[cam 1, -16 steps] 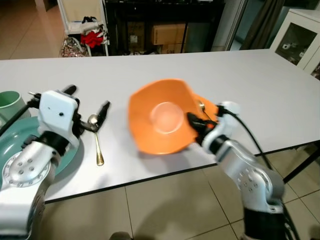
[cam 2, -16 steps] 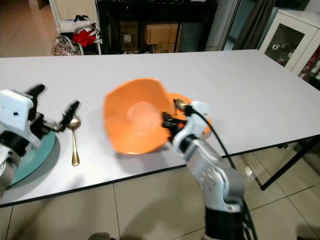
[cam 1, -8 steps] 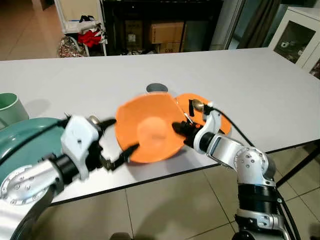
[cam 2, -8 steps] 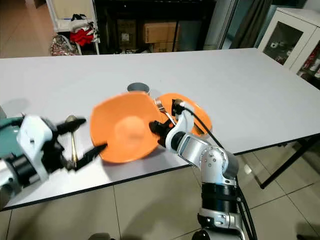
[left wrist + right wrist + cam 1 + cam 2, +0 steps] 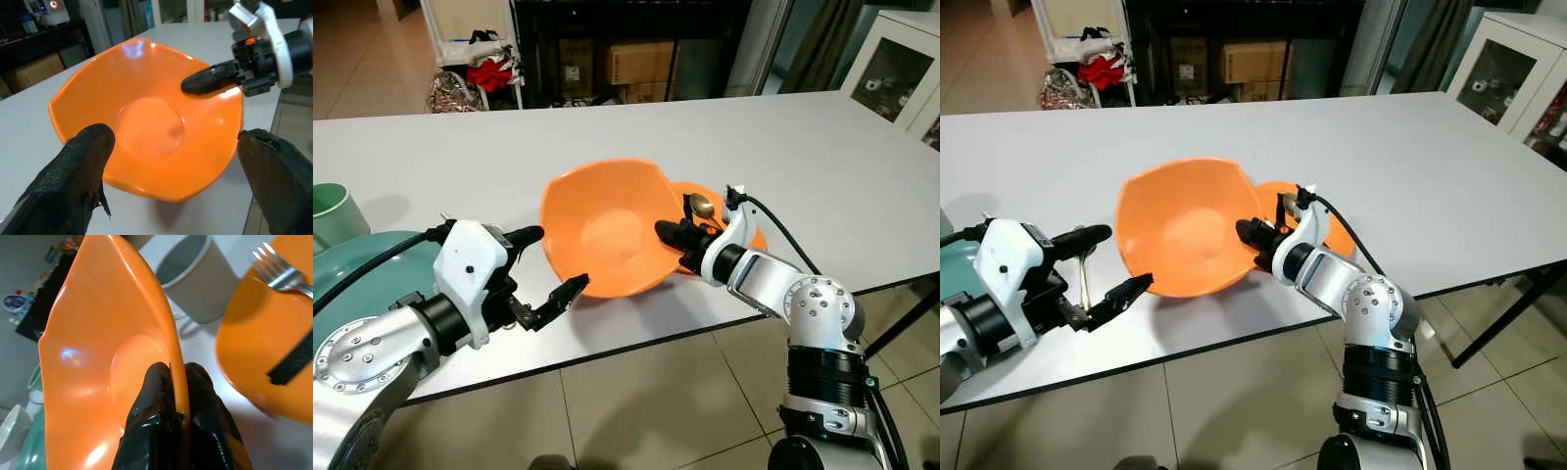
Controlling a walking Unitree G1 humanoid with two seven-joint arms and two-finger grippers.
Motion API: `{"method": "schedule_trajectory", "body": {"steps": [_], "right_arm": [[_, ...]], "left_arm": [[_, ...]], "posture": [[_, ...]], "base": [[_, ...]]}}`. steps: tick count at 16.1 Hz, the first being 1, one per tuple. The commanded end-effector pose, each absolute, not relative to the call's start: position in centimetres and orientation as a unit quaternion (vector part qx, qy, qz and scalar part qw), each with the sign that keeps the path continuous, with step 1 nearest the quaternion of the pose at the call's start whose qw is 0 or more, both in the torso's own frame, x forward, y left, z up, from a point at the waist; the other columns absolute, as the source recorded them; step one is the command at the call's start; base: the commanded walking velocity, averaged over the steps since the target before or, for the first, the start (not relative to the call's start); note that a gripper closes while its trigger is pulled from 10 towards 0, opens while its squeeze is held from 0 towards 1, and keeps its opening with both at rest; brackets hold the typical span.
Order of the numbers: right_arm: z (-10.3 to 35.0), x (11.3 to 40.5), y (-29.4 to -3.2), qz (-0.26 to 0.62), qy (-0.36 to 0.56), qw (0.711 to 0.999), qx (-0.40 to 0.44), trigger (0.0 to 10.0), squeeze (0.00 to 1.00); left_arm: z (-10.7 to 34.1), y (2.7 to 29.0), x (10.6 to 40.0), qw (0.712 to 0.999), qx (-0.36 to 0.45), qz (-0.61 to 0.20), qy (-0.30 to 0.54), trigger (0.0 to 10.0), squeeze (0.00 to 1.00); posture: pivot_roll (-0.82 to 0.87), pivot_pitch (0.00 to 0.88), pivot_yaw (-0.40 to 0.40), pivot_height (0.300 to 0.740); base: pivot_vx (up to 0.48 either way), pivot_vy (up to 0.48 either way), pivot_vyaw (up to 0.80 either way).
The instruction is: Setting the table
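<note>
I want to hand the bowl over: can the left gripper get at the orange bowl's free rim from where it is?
Probably yes. The left gripper is open, facing the orange bowl, nothing between. The right gripper pinches the opposite rim.

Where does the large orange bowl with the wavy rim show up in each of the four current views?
Left eye view: large orange bowl, table centre.
Right eye view: centre-left.
Left wrist view: centre, between the left end effector fingers.
Right wrist view: rim edge-on, pinched.
Shared landmark: the right end effector clamping the rim.
</note>
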State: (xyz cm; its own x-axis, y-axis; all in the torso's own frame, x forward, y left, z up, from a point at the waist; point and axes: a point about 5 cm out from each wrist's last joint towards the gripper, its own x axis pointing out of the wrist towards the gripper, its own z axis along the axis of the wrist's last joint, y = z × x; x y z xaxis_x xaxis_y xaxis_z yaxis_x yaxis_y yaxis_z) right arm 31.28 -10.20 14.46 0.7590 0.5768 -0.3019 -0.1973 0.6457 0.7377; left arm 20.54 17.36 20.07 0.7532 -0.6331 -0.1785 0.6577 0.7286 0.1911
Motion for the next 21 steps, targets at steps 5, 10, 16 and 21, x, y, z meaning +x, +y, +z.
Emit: {"method": "schedule_trajectory", "body": {"steps": [5,10,16,21], "right_arm": [[20.3,32.2,-14.2,0.185,0.089,0.936,0.286,10.0,0.0],[20.6,29.7,-16.4,0.101,0.009,0.967,0.235,10.0,0.0],[20.2,29.2,-16.5,0.048,-0.014,0.975,0.215,10.0,0.0],[20.1,29.6,-16.2,0.06,-0.014,0.975,0.212,10.0,0.0]], "left_arm": [[21.3,16.9,22.2,0.951,0.135,-0.278,-0.019,10.0,0.0],[19.3,16.0,24.2,0.982,0.094,-0.163,-0.033,10.0,0.0],[19.2,15.2,25.8,0.988,0.083,-0.12,-0.057,10.0,0.0],[19.7,15.5,26.1,0.989,0.076,-0.098,-0.075,10.0,0.0]], "posture": [[0.11,0.0,-0.031,0.74],[0.09,0.0,-0.033,0.74],[0.08,0.0,-0.027,0.74],[0.08,0.0,-0.043,0.74]], "base": [[0.0,0.0,0.0],[0.0,0.0,0.0],[0.186,0.0,-0.36],[0.368,0.0,0.0]]}}
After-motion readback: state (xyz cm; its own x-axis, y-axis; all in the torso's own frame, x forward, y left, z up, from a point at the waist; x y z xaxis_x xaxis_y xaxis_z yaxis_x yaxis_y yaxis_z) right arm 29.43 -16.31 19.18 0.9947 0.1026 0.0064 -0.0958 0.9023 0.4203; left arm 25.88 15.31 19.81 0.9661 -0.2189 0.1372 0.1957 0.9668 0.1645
